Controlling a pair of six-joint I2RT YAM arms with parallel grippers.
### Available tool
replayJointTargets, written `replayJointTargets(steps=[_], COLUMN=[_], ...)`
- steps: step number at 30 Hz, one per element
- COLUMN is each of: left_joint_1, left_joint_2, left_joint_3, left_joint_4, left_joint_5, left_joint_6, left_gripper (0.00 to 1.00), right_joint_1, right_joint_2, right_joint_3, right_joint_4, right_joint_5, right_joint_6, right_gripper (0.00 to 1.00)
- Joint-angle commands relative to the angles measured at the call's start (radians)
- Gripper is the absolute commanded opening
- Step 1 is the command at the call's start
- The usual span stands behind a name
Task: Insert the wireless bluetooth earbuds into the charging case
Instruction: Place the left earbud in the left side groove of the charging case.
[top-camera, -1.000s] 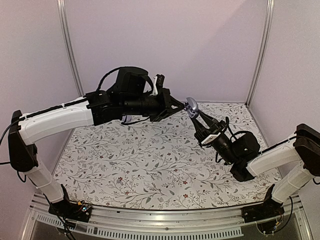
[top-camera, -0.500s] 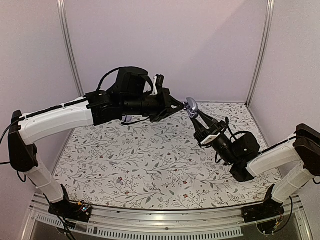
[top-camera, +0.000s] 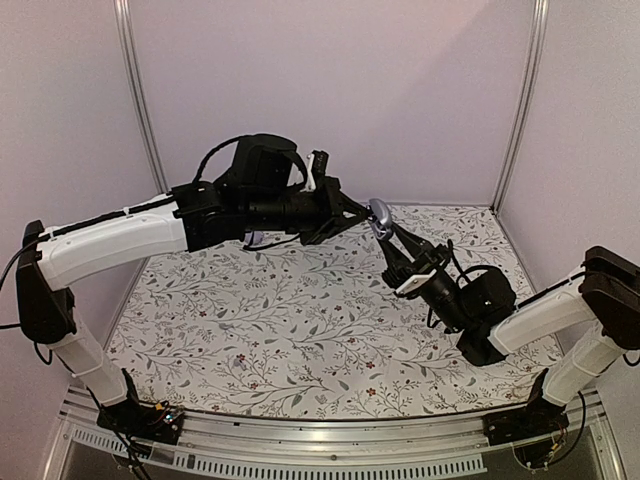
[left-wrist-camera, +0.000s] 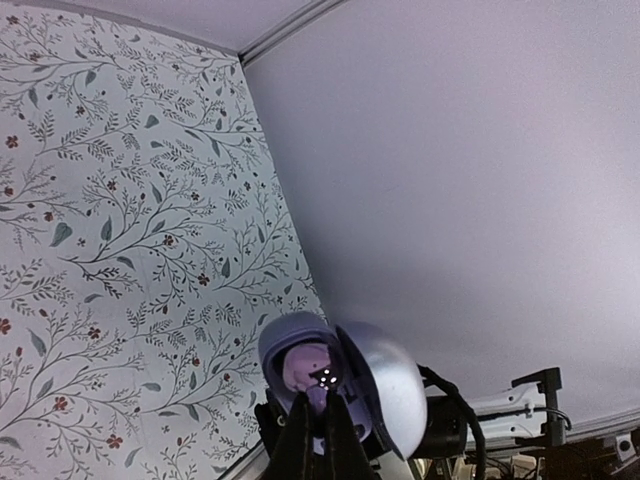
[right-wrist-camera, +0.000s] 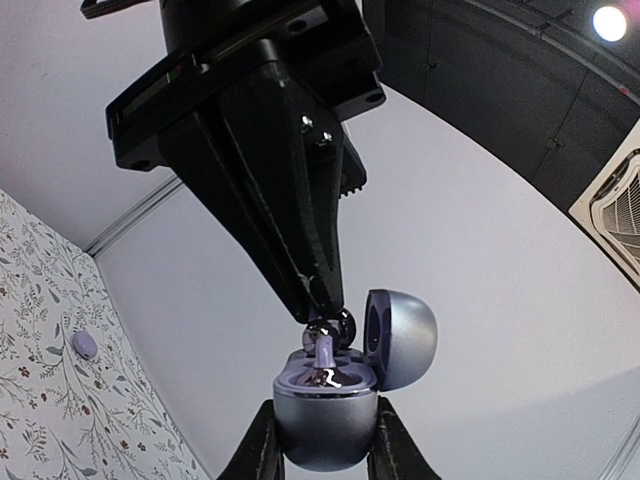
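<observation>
The charging case (right-wrist-camera: 325, 425) gleamed silvery lavender, the earbud (right-wrist-camera: 84, 344) lilac. The cloth (left-wrist-camera: 120, 230) showed white with grey leaf sprigs and red flowers.

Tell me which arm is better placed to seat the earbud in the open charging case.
Left. The left gripper pinches an earbud right at the wells of the open charging case. The right gripper is busy, clamped around the case's base and holding it up.

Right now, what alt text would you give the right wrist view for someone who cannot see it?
The right claw grips the open charging case from below, lid swung right, while the left claw reaches down from above, pinching an earbud at the case's wells. A second earbud lies on the floral cloth at lower left.
</observation>
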Motion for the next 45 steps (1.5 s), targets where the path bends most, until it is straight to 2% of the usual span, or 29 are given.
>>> replayJointTargets(steps=[1, 17, 33, 45], left_joint_1=[-0.013, -0.014, -0.008, -0.011], left_joint_2=[0.007, 0.039, 0.006, -0.032], left_joint_3=[-0.019, 0.002, -0.065, -0.091], left_joint_4=[-0.003, -0.019, -0.016, 0.07], left_joint_5=[-0.006, 0.042, -0.01, 0.055], left_joint_6=[-0.022, -0.034, -0.095, -0.062], left_gripper=[0.0, 0.0, 0.0, 0.0], right_joint_1=[0.011, 0.02, 0.022, 0.025], right_joint_2=[0.011, 0.043, 0.045, 0.054], right_joint_3=[0.021, 0.013, -0.005, -0.016], right_joint_4=[0.092, 0.182, 0.257, 0.261], right_joint_5=[0.027, 0.032, 0.036, 0.002], right_joint_6=[-0.006, -0.039, -0.015, -0.023], right_gripper=[0.0, 0.0, 0.0, 0.0])
